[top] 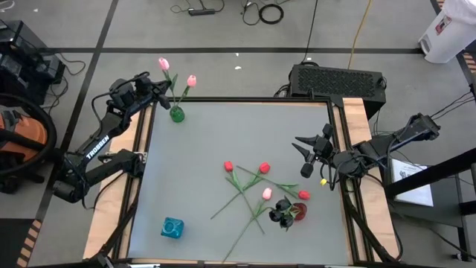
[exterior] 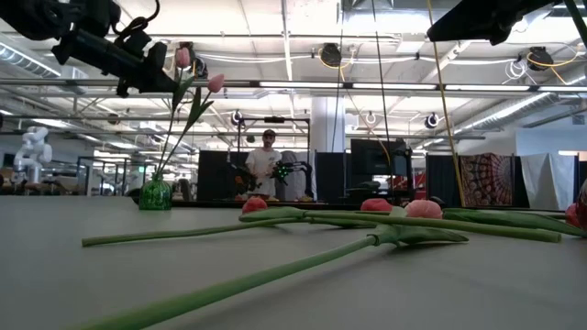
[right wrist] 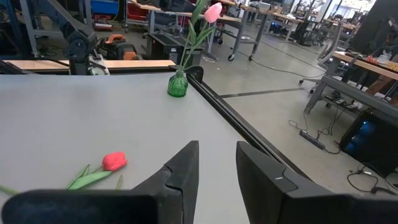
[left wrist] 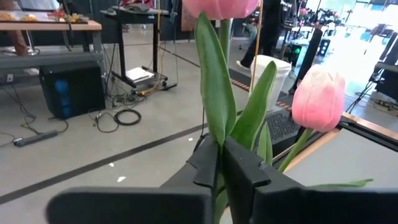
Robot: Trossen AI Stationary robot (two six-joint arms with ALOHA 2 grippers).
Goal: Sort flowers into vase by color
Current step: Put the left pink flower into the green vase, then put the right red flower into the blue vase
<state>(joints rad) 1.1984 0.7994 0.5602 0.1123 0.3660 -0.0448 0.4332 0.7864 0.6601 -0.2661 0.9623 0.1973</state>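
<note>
High view first: the left gripper (top: pixel 165 97) is hovering at the far-left corner of the table (top: pixel 201 156), right over the green vase (top: pixel 177 115), which is holding two pink tulips (top: pixel 191 80). From the left wrist view, its fingers (left wrist: pixel 208 165) are sitting close around the stem and leaves of one pink tulip (left wrist: pixel 219 7), though whether they are truly pinching it or just starting to part, I cannot tell. The right gripper (top: pixel 305 156) is waiting over the right side of the table, its fingers (right wrist: pixel 183 165) standing apart with nothing between them. The loose flowers (top: pixel 260 190) are lying in a crossed heap to the right of the table's middle: red heads and one pink head (top: pixel 266 193), with a dark cluster (top: pixel 282 212) standing in a red vase beside them. A blue vase (top: pixel 172 227) is sitting at the near left. Beyond the table in the low view, a person (exterior: pixel 267 170) is standing far off.
</note>
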